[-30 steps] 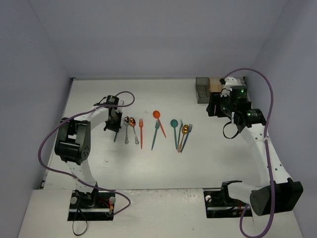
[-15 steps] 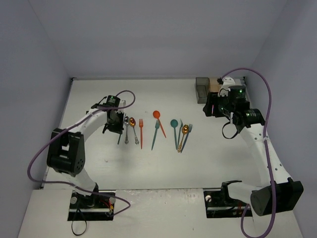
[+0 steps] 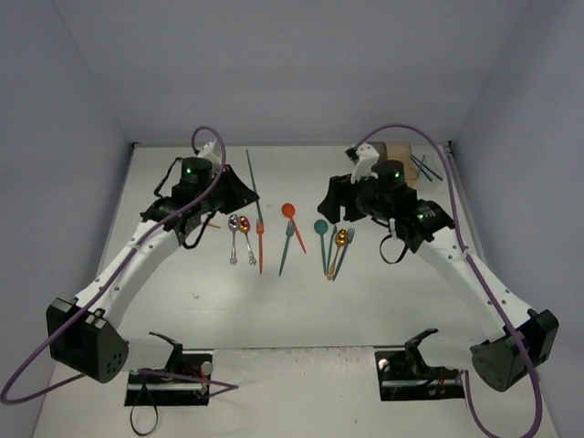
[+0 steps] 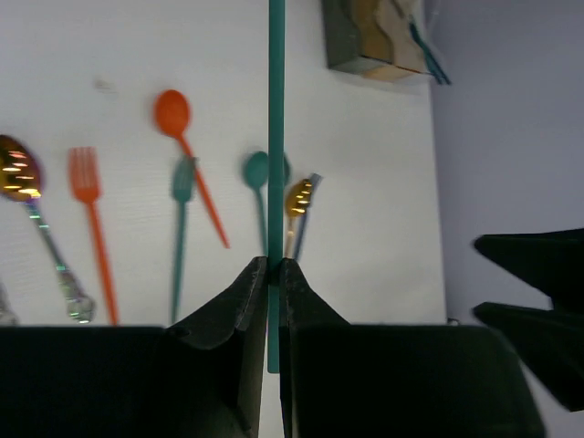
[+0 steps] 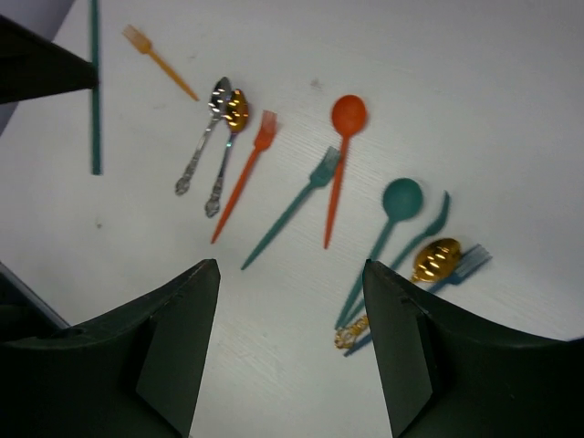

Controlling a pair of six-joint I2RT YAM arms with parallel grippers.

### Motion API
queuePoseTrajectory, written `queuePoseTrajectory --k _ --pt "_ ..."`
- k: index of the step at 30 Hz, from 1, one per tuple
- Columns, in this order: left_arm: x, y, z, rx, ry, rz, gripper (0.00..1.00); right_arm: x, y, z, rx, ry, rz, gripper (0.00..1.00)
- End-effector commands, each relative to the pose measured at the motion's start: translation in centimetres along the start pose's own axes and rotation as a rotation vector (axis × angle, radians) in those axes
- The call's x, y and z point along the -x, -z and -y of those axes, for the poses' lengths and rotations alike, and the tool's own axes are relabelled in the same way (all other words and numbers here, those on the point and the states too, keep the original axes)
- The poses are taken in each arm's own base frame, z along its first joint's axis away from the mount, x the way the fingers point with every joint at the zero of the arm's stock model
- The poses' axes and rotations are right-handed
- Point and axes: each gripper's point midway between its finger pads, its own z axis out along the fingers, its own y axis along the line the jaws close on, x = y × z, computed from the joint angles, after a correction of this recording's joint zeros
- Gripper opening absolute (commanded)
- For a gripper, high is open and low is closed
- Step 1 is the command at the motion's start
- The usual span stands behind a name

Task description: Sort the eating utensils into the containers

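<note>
Nearest me, the left arm and right arm rise from the front edge of the table, each stretched forward and bent inward toward the middle. Past them the loose utensils lie in a rough row, handles toward me, not yet sorted.

The left gripper is pressed together on a teal chopstick, pinching it partway along so the long end juts ahead. It hangs clear of the table over the left of the row, lifted, I'd judge, for the carry across to the bins. The right gripper hovers above the right half of the row, tilted toward the left gripper, jaws spread with nothing between them. To my eye it is moving in to take the teal chopstick from the left gripper.

Farthest off, in the back right corner, sit the bins, half hidden behind the right arm. Two teal sticks poke out there, though from which bin I cannot tell.
</note>
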Motion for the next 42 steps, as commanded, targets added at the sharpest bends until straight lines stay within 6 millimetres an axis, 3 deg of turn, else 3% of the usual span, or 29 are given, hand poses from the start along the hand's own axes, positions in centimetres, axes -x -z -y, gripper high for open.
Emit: queuePoseTrajectory --k 1,6,10,14,18,21,22,23,27,28,34,37,42 --pt "2.3 0.9 9.5 -0.273 0.127 0.131 0.0 4.7 -0.7 -6.1 0.116 0.026 0.164 0.62" --pt "2.7 1.2 12.7 -0.357 0.201 0.173 0.0 4.9 -1.6 -9.5 0.151 0.055 0.188 0.63" --pt "2.2 1.6 13.9 -0.37 0.216 0.181 0.0 4.9 -1.9 -10.2 0.144 0.068 0.199 0.63" --pt "1.4 1.5 14.5 -0.376 0.222 0.166 0.0 4.6 -2.0 -10.5 0.141 0.072 0.198 0.57" --pt "0.7 1.2 14.4 -0.366 0.226 0.159 0.0 4.5 -1.8 -10.2 0.122 0.077 0.205 0.38" --pt "0.5 1.3 14.4 -0.364 0.225 0.163 0.0 4.5 -1.6 -9.9 0.106 0.077 0.211 0.16" --pt "0.3 1.2 14.3 -0.36 0.226 0.161 0.0 4.4 -1.5 -9.7 0.096 0.078 0.216 0.05" --pt "0.2 1.2 14.2 -0.356 0.226 0.161 0.0 4.4 -1.5 -9.4 0.084 0.078 0.219 0.0" --pt "0.0 0.8 13.3 -0.325 0.22 0.165 0.0 4.5 -1.0 -8.5 0.046 0.084 0.235 0.0" --pt "-0.2 0.8 13.0 -0.31 0.211 0.165 0.01 4.4 -0.9 -8.1 0.036 0.089 0.234 0.0" --pt "-1.0 1.0 8.4 -0.112 0.105 0.184 0.62 2.6 -1.0 -2.5 -0.133 0.106 0.137 0.0" --pt "-0.7 2.1 5.7 -0.001 0.001 0.211 0.7 1.9 -0.7 1.6 -0.229 0.11 0.085 0.0" --pt "0.2 5.0 -0.1 0.23 -0.146 0.244 0.74 0.9 0.2 8.1 -0.392 0.146 -0.017 0.0"
